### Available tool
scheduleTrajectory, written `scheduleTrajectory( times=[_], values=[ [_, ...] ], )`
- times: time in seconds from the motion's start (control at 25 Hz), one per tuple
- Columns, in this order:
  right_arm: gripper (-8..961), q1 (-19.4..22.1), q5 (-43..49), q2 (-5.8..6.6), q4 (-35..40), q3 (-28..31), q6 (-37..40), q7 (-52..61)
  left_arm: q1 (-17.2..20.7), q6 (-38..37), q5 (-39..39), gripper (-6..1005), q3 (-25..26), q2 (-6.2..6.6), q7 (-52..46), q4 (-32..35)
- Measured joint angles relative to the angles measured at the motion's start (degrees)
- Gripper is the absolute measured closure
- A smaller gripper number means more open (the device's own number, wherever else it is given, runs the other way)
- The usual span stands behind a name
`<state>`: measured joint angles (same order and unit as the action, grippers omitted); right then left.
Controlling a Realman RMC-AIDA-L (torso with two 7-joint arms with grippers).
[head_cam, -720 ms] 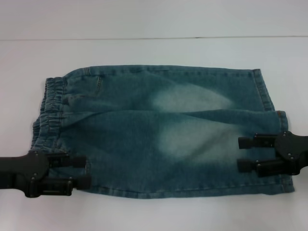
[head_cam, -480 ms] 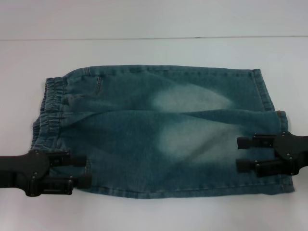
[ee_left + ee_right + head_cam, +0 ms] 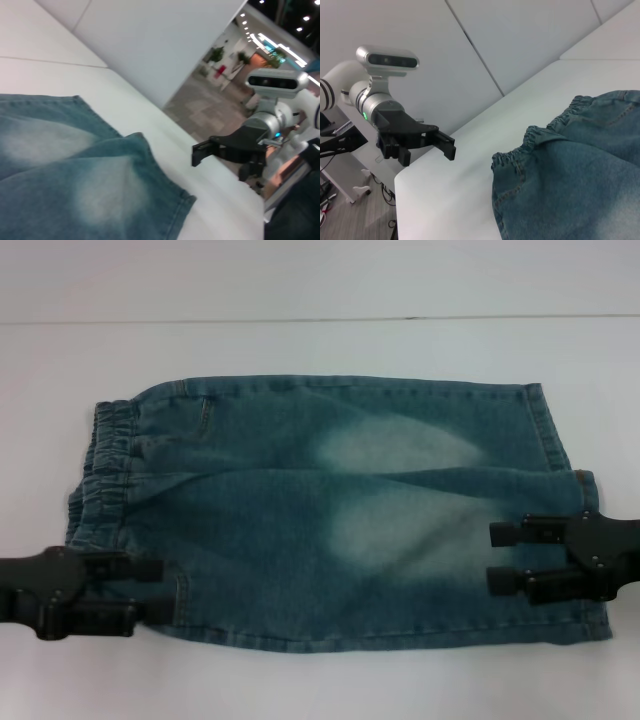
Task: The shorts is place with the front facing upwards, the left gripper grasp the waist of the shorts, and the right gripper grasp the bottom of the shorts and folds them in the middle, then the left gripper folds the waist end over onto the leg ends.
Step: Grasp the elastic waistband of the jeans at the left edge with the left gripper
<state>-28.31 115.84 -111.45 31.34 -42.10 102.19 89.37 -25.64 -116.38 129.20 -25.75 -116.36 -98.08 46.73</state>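
Blue denim shorts point(image 3: 330, 510) lie flat on the white table point(image 3: 300, 340), front up, with the elastic waist point(image 3: 100, 475) to the left and the leg ends point(image 3: 560, 440) to the right. My left gripper point(image 3: 158, 590) is open at the waist's near corner, its fingertips reaching in over the denim. My right gripper point(image 3: 492, 557) is open over the near leg's hem, with denim under its fingers. The left wrist view shows the leg ends point(image 3: 75, 185) and the right gripper point(image 3: 220, 162) beyond them. In the right wrist view, the waist point(image 3: 540, 140) lies near the left gripper point(image 3: 451, 149).
The table's far edge point(image 3: 320, 319) meets another white tabletop behind the shorts. Bare white table surrounds the shorts on all sides. The table's near edge drops off beside each gripper in the wrist views.
My left gripper has drawn back to the left, so less of it overlaps the waist corner. My right gripper has crept slightly left over the leg hem. The shorts have not moved.
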Motion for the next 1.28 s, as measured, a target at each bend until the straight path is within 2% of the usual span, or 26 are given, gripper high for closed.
scheduleTrajectory(
  times=[0.24,0.36,0.6,0.96,1.28],
  values=[
    [41,-0.4,0.0,-0.09,-0.1,0.0,-0.3,-0.1,0.1,2.4,4.8,227,1.7,1.58,-1.7,4.5],
    [41,-0.4,0.0,-0.11,-0.1,0.1,-0.5,-0.3,0.2,5.8,7.0,232,2.9,1.85,-2.2,6.8],
    [41,-0.5,0.0,-0.34,-0.1,0.4,-0.6,-0.9,0.6,15.3,9.6,243,2.1,1.23,-2.3,7.6],
    [42,-0.9,-0.1,-0.52,-0.2,0.5,-1.2,-1.4,-0.1,25.4,15.8,258,-0.5,-0.84,-3.8,7.3],
    [42,-0.9,-0.3,-0.62,-1.0,0.5,-1.9,-1.6,-0.6,25.9,17.7,272,-2.6,-0.89,-5.1,5.8]
  ],
)
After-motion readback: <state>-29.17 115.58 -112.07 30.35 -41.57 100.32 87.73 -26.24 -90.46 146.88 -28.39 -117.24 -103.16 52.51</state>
